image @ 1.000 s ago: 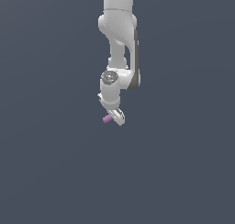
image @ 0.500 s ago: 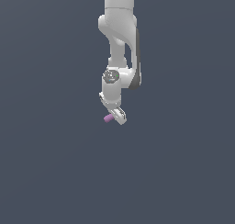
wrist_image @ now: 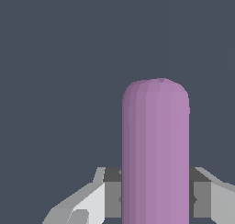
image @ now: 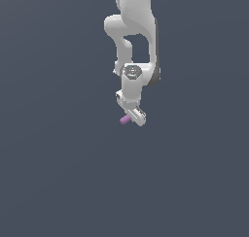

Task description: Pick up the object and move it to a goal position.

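Wrist view: matte pink-purple peg with rounded end sits clamped between the gripper jaws, pads touching both sides, sticking out past them.

Flat, even simulator light, rather dim, over a plain dark grey-blue background. No cast shadows, no glare. Soft shading only on arm and peg. Sharp focus throughout, with faceted, slightly jagged edges.

The arm has moved slightly since earlier.
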{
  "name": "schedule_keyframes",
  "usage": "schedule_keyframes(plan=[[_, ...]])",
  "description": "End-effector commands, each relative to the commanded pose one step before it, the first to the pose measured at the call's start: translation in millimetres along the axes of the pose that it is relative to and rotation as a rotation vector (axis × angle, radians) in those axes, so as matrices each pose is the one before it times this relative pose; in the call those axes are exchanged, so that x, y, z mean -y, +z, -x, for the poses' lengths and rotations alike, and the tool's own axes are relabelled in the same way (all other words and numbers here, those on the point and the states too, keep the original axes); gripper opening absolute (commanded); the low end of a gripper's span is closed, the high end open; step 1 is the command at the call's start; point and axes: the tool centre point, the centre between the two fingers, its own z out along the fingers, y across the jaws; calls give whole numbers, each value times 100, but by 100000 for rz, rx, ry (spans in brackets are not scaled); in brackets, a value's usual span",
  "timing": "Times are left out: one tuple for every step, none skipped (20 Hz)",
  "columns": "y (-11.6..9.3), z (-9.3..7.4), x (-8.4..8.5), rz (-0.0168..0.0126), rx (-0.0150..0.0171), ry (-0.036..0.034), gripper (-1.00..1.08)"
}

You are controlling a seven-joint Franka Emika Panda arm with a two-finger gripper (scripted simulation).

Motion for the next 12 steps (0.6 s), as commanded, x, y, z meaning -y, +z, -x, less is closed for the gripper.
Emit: schedule_keyframes(plan=[[-1126, 2059, 775, -45, -9, -64, -100], [-493, 888, 342, 0, 0, 0, -100], [-515, 925, 358, 0, 0, 0, -100], [-533, 954, 372, 0, 0, 0, -100], [-532, 948, 374, 0, 0, 0, -100], [-502, 911, 366, 54, -33, 28, -100], [-497, 878, 353, 0, 0, 0, -100], [-473, 832, 337, 0, 0, 0, -100], [-449, 791, 322, 23, -65, 2, -100], [-424, 741, 306, 0, 0, 0, -100], [-400, 698, 294, 0, 0, 0, -100], [-377, 655, 280, 0, 0, 0, -100]])
